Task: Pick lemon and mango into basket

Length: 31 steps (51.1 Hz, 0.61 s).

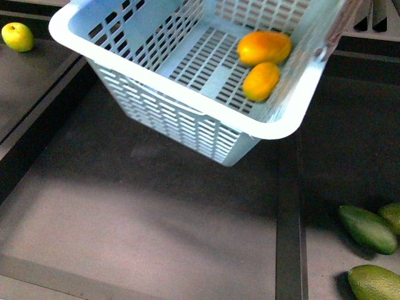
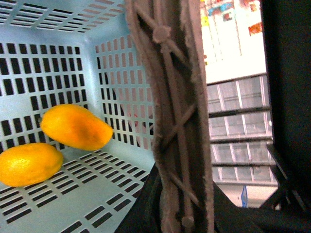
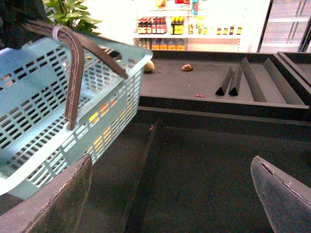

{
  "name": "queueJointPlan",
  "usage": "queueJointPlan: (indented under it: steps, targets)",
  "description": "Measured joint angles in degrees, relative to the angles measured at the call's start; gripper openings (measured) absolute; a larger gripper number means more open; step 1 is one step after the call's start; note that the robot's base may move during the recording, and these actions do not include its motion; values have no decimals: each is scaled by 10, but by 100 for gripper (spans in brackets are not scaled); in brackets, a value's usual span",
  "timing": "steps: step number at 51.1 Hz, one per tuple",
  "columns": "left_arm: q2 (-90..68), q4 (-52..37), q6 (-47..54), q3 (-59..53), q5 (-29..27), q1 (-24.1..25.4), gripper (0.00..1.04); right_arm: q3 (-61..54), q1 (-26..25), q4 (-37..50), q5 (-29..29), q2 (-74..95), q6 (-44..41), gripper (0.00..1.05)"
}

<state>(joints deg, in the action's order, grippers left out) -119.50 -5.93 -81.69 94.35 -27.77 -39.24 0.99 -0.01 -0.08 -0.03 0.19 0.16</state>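
Basket [image 1: 181, 122] hangs tilted above the table, handle [image 2: 175, 121] filling the left wrist view; left claw itself not visible, so can't tell its state, likely gripping the handle. Mango [image 1: 264, 47] and lemon [image 1: 261, 81] lie touching on the basket floor, at its low side. Right gripper [image 3: 170, 194] spread wide, empty. Keep the basket level, move slowly so fruit doesn't roll.

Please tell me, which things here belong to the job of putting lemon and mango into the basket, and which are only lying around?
Belong to the job:
- basket, tilted
- mango, inside the basket
- lemon, inside the basket

Only lying around:
- three dark green fruits on the shelf
- small yellow-green fruit on the shelf
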Motion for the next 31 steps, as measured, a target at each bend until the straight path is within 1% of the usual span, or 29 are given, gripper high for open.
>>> queueJointPlan:
  steps: [7,16,31]
  targets:
    - [-61,47,-10,51,10,30,6,0,0,0,0,0,0,96]
    - [-130,110,-32,123,33,57,6,0,0,0,0,0,0,96]
    - [-149,182,-121,147,36,84,6,0,0,0,0,0,0,96]
